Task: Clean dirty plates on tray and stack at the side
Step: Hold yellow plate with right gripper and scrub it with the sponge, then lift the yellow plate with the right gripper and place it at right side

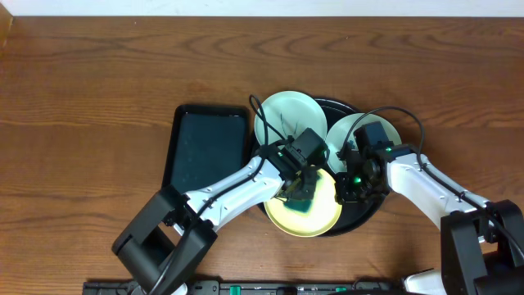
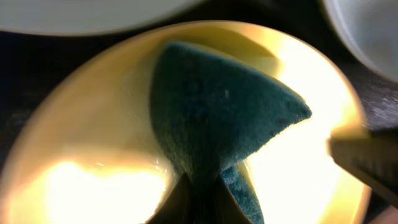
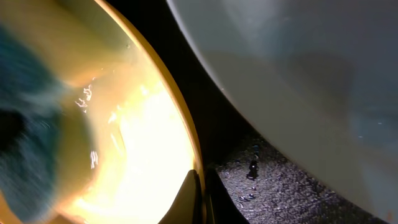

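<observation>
— What has the left gripper got?
— Its fingers are pinched tight on a teal sponge. The sponge is fuzzy and fibrous, and folded into a blunt wedge. Straight beneath it lies the yellow plate, round, of smooth glossy plastic with a wet shine.
— And the right gripper?
— It sits just to the right of the left gripper. Its two tips are almost together on that same plate's rim, so I read it as clamped on the edge.
— Where are the other plates?
— The white plate curves in close on the right gripper's right, pale and dull in shadow. The mint plate is ahead of the left gripper and to its left, apart from the sponge.
— All in one container?
— Yes, all three sit on the round tray. Beside the right gripper's tips its black floor looks finely speckled and carries water droplets. The rectangular tray, black with a low rim, lies on the wooden table, back and to the left of the left gripper, just beside the round one.
</observation>
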You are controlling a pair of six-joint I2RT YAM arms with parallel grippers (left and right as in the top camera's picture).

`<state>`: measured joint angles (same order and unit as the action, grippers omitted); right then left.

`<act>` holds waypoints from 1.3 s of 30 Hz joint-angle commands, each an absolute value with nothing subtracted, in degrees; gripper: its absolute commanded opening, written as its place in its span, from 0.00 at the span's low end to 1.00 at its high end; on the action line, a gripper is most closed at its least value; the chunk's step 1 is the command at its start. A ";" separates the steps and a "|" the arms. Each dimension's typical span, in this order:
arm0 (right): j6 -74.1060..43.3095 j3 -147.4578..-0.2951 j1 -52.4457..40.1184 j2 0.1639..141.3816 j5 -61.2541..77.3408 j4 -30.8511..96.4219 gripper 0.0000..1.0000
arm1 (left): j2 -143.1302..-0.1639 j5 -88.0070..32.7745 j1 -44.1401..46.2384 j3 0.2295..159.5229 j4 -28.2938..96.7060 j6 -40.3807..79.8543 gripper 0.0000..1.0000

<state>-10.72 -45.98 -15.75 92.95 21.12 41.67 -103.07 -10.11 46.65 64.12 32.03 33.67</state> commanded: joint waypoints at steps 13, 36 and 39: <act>-11.14 -46.33 -16.23 92.73 18.98 43.07 0.01 | -84.16 -5.34 39.24 64.64 39.79 26.48 0.07; -10.44 -49.93 -27.86 69.34 -25.65 38.44 0.01 | -93.41 -9.89 6.83 64.20 40.40 15.57 0.08; -7.99 -49.93 -32.49 69.10 -33.58 36.97 0.01 | -95.98 -9.82 6.76 64.20 39.92 14.98 0.08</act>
<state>-10.35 -48.64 -28.95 69.87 -21.23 37.71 -94.35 -9.08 7.01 64.31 40.21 17.21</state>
